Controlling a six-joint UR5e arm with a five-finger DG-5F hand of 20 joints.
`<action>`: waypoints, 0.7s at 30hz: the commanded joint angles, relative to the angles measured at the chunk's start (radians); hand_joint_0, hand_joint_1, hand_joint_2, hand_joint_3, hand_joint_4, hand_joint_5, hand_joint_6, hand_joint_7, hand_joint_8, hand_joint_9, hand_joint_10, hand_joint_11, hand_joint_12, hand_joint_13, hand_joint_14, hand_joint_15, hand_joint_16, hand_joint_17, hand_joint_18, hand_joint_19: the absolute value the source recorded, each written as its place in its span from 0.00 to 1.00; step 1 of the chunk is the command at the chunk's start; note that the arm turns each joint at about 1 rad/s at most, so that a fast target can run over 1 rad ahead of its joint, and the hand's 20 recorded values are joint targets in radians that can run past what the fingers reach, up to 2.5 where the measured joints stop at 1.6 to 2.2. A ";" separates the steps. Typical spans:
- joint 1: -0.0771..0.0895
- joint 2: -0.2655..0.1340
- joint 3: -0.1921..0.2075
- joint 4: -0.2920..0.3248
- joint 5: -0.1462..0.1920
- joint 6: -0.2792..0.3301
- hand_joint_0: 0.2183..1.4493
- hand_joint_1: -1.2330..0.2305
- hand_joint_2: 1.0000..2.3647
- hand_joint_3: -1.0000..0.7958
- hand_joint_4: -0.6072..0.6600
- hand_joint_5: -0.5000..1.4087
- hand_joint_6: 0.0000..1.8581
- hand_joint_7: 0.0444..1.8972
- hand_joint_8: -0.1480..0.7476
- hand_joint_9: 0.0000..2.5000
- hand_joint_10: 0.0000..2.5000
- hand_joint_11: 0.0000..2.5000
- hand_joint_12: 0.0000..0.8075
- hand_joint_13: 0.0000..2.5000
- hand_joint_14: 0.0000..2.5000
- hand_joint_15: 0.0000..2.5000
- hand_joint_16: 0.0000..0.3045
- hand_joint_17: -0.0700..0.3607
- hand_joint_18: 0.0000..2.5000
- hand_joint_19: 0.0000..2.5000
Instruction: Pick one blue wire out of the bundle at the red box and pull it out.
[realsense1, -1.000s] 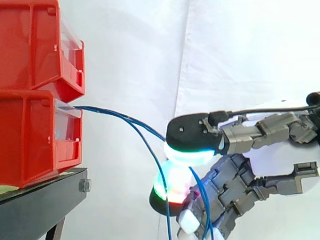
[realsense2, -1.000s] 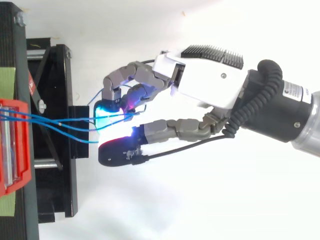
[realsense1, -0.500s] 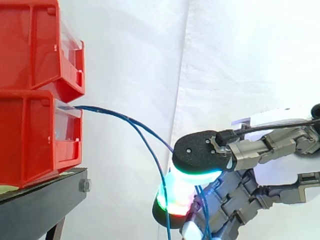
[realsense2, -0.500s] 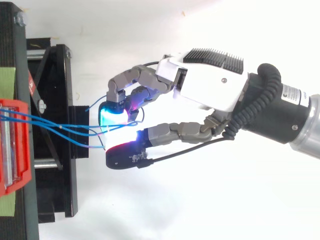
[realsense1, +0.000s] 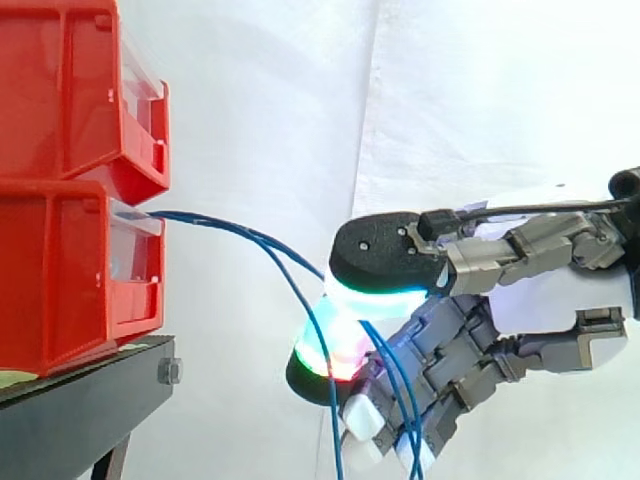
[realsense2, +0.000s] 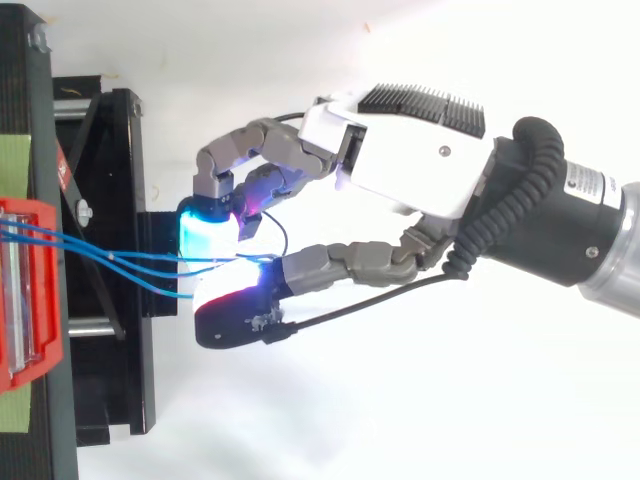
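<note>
Several thin blue wires (realsense1: 240, 232) run out of the lower red bin (realsense1: 70, 270) and sag to the right and down. From above, the blue wires (realsense2: 120, 258) leave the red bin (realsense2: 25, 290) and reach the hand. The hand (realsense2: 410, 170) comes in from the right with its fingers curled. Its thumb pad (realsense1: 385, 262) sits above a glowing finger pad (realsense1: 325, 350), and the wires pass between the two. How many wires are pinched is hidden by the pads. Below the pinch the wires hang down past the other curled fingers (realsense1: 420, 400).
A second red bin (realsense1: 70, 90) is stacked on the lower one. Both stand on a black stand (realsense1: 80, 400) at the left, whose frame (realsense2: 110, 150) lies under the wires. A white curtain forms the background.
The thumb has closed onto the glowing finger pad with the wires between them. The hand dipped and drew right, then came back left and slightly up towards the bins.
</note>
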 joint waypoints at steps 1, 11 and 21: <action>0.000 0.001 0.005 -0.003 0.000 0.000 0.24 0.40 0.00 0.28 0.62 0.17 0.46 0.49 0.55 0.36 0.01 0.24 0.54 0.32 0.01 0.19 0.20 0.49 0.29 0.22; 0.000 0.001 0.028 -0.025 0.001 0.002 0.30 0.42 0.01 0.37 0.60 0.17 0.47 0.52 0.55 0.37 0.01 0.24 0.53 0.32 0.01 0.19 0.19 0.47 0.28 0.22; 0.001 0.003 0.035 -0.034 0.001 0.004 0.32 0.31 0.01 0.42 0.56 0.17 0.48 0.53 0.55 0.36 0.01 0.25 0.52 0.32 0.01 0.19 0.19 0.47 0.29 0.21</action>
